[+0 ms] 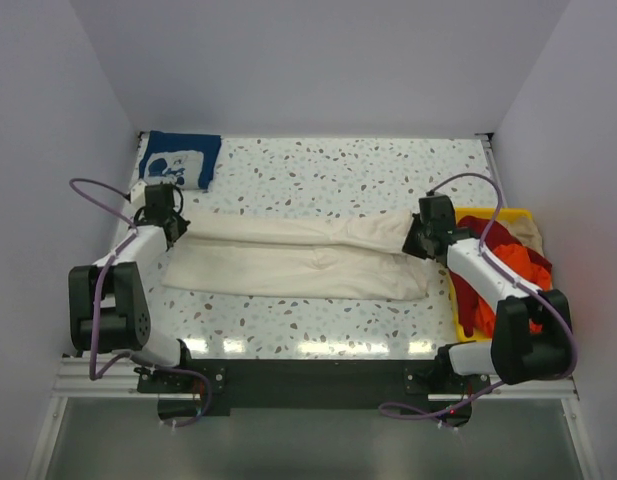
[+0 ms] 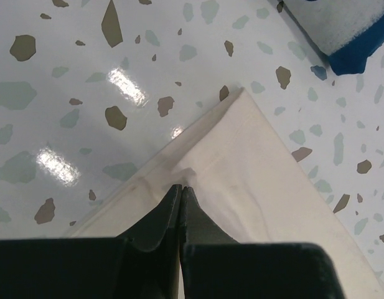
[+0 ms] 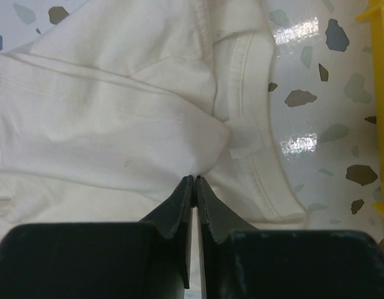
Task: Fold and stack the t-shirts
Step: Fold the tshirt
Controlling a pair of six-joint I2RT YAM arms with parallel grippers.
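At the far left corner of the table (image 1: 318, 175), the navy t-shirt (image 1: 180, 158) is lying folded, its white print facing up. Only the overhead view is showing the whole print. The left wrist view is catching just one blue-edged corner of it.

Just in front of it, the left gripper (image 2: 181, 189) is pressing its jaws together on the left end of the cream t-shirt (image 1: 298, 260). The left wrist view is showing a small pucker of cloth at the fingertips and a folded corner lying flat on the speckled surface. From above, the arm is hiding that pinch.

The cream t-shirt is stretching across the middle of the table as a long, narrow folded band between the two arms.

At its right end, the right gripper (image 3: 195, 180) is pinching a bunched fold with its jaws closed. Only the right wrist view is showing the ribbed collar (image 3: 254, 124) and a small label (image 3: 246, 151) just beside the fingertips.

At the right edge, the yellow bin (image 1: 493, 213) is holding the orange-red t-shirt (image 1: 508, 265) and the beige t-shirt (image 1: 529, 232) in a heap. The right wrist view is showing only a sliver of the bin.
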